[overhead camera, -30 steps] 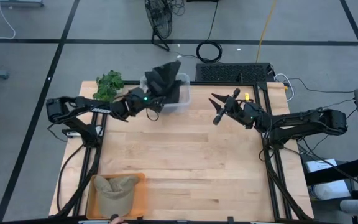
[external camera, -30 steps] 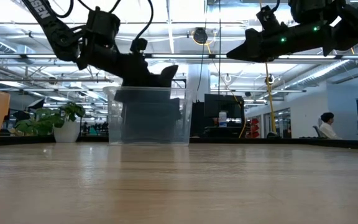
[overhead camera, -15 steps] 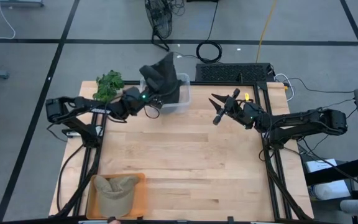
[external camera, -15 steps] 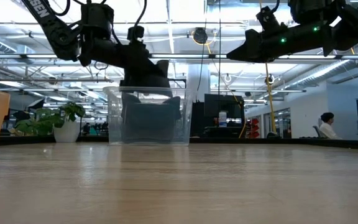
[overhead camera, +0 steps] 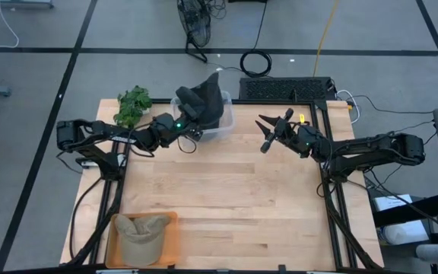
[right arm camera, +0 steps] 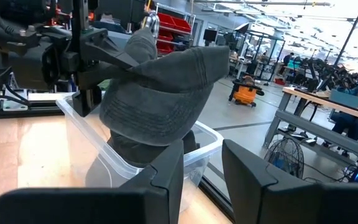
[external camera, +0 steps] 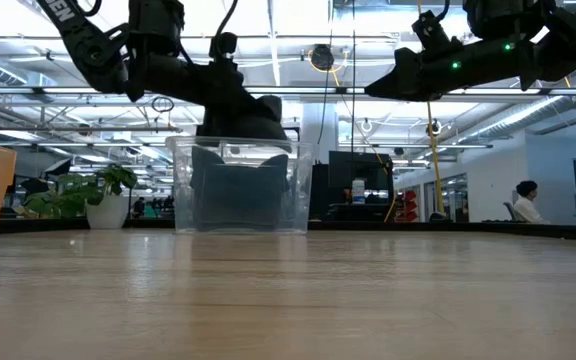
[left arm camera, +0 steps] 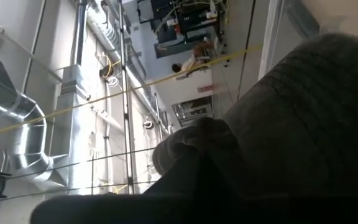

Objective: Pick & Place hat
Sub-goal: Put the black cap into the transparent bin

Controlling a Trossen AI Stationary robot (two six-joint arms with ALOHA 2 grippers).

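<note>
A dark grey hat (overhead camera: 204,103) hangs over a clear plastic bin (overhead camera: 225,122) at the table's far edge. It also shows in the right wrist view (right arm camera: 166,87) and covers the lower right of the left wrist view (left arm camera: 291,124). My left gripper (overhead camera: 191,120) is shut on it, over the bin. My right gripper (overhead camera: 268,131) is open and empty, raised above the table to the bin's right. A tan hat (overhead camera: 141,232) lies on an orange tray (overhead camera: 169,221) at the near left corner. My left gripper pinches the dark hat's edge (right arm camera: 124,57) between its two fingers, coming about level from the table's left. The hat bulges out beyond the fingers over the bin's mouth. Dark cloth (right arm camera: 138,149) shows inside the bin below it.
A green plant (overhead camera: 133,103) stands at the far left corner, beside my left arm. A black keyboard-like unit (overhead camera: 284,87) lies behind the far edge. The wide wooden tabletop (overhead camera: 226,190) lies between the bin and the tray.
My left gripper has stayed over the bin and turned with the dark hat. The hat rose and swung toward the far side, then came back down over the bin's mouth. My right arm has kept still.
</note>
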